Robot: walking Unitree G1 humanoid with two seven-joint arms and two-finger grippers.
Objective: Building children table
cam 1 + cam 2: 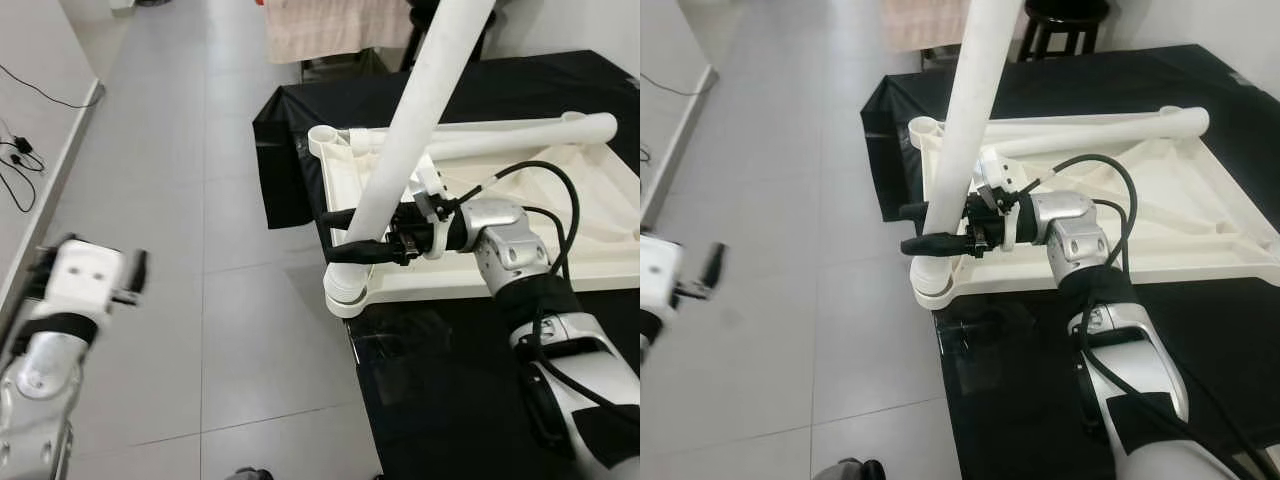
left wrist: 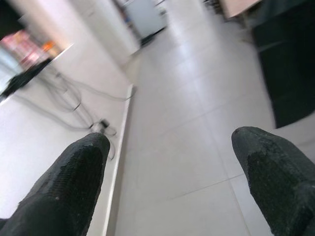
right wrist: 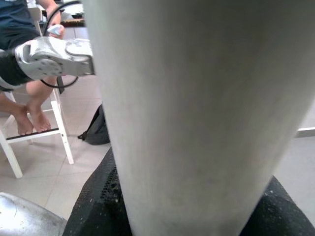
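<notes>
An upturned white children's table top (image 1: 560, 215) lies on a black-covered surface (image 1: 450, 390) in the right half of the head views, its ribbed underside facing up. A white table leg (image 1: 415, 125) rises from the corner socket (image 1: 345, 285) at the lower-left corner of the top, slanting up to the top edge of the frame. A second white leg (image 1: 520, 135) lies flat along the far rim of the top, and another socket (image 1: 322, 135) sits open at the upper-left corner.

The right gripper (image 1: 345, 233) is at centre frame, its two black fingers (image 1: 930, 243) pressed against either side of the standing leg just above the socket (the right wrist view has the pale leg wedged between the dark pads).

The left gripper (image 2: 167, 172) hangs at the lower left over the grey tiled floor (image 1: 190, 190), well apart from the table; its fingers are spread wide and hold nothing.

In the right wrist view, a seated person's bare legs (image 3: 29, 105) and a white chair (image 3: 59, 123) show at upper left.
</notes>
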